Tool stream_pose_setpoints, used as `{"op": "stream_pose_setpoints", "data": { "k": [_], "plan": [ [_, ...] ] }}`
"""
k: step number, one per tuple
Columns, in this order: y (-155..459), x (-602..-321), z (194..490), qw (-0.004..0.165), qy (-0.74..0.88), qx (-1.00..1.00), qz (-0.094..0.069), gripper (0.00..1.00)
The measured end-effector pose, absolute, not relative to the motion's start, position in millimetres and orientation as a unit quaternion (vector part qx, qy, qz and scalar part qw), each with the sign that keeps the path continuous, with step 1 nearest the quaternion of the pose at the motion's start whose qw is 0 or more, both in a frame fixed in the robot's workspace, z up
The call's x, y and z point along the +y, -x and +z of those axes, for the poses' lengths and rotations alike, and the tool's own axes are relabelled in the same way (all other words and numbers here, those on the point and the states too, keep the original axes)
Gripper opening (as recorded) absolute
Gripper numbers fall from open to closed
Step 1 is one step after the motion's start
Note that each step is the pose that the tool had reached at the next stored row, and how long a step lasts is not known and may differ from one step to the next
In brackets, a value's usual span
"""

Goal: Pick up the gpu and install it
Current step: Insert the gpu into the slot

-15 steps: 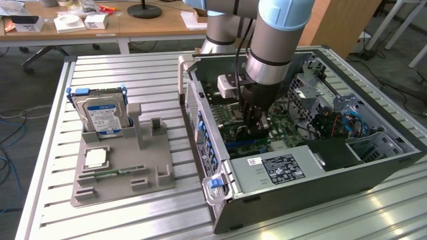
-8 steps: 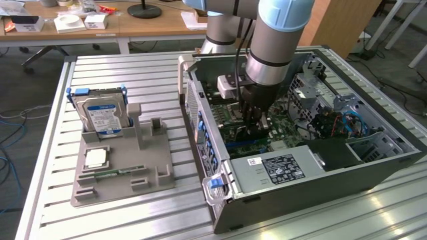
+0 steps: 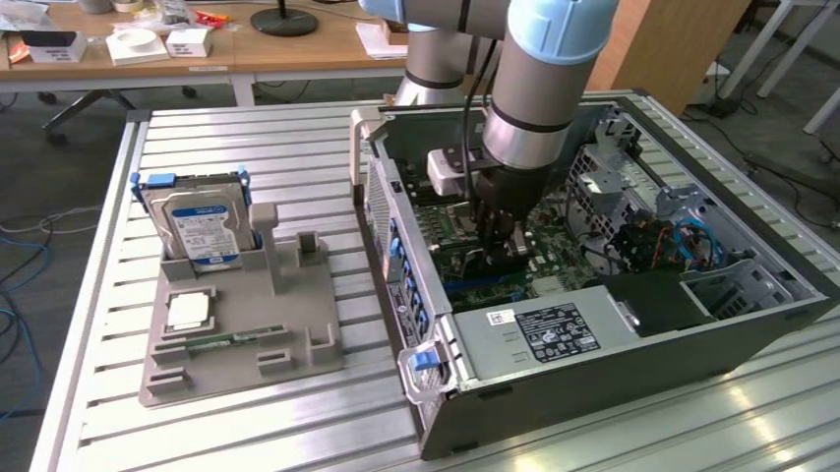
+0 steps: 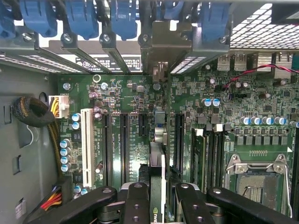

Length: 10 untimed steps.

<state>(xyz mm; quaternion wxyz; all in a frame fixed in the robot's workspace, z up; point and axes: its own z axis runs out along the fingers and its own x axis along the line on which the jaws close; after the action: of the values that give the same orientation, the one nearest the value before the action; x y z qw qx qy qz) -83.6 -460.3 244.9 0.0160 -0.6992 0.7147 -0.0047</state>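
Pincer (image 4: 156, 205) clamps the gpu (image 4: 157, 158) edge-on above the motherboard (image 4: 140, 140) slots, at six o'clock of the card; thin, stiff, fragile, best held by its edges.

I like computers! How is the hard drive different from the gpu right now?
The hard drive sits in the grey holder outside the computer case; the gpu is inside it, over the motherboard. The hard drive stands free; the end effector grips the gpu. Both stand on edge.
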Motion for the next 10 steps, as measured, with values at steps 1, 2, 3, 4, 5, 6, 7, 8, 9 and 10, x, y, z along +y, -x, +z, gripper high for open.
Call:
{"op": "stream_pose_setpoints", "data": {
  "k": [1, 2, 3, 4, 5, 6, 7, 8, 9, 10],
  "plan": [
    [83.6, -460.3, 244.9, 0.016, 0.699, 0.715, -0.005, 0.26],
    [83.6, -460.3, 244.9, 0.016, 0.699, 0.715, -0.005, 0.26],
    [83.6, -460.3, 244.9, 0.016, 0.699, 0.715, -0.005, 0.26],
    [83.6, -460.3, 244.8, 0.016, 0.699, 0.715, -0.005, 0.26],
    [83.6, -460.3, 244.6, 0.016, 0.699, 0.715, -0.005, 0.26],
    [83.6, -460.2, 244.0, 0.016, 0.699, 0.715, -0.005, 0.26],
    [83.6, -460.2, 243.6, 0.016, 0.699, 0.715, -0.005, 0.26],
    [83.6, -460.2, 243.6, 0.016, 0.699, 0.715, -0.005, 0.26],
    [83.6, -460.3, 243.7, 0.016, 0.699, 0.715, -0.005, 0.26],
    [83.6, -460.3, 243.6, 0.016, 0.699, 0.715, -0.005, 0.26]
  ]
}}
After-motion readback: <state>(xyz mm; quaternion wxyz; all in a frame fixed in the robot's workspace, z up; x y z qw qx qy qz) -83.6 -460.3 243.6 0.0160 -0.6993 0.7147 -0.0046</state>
